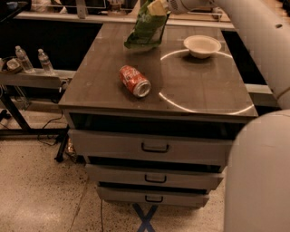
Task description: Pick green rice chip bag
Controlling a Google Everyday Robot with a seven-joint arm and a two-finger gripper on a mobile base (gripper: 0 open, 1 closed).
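Note:
The green rice chip bag [147,28] hangs in the air above the far middle of the dark table [108,86], lifted clear of the top. My gripper [156,7] is at the top of the view, shut on the bag's upper edge. The bag dangles below it, glossy green with pale print. The white arm runs from the gripper across the upper right and down the right side of the view.
A red soda can [134,81] lies on its side left of the table's middle. A white bowl [202,45] stands at the far right, by a white ring mark. Drawers sit below the top. Water bottles [44,61] stand on a shelf at left.

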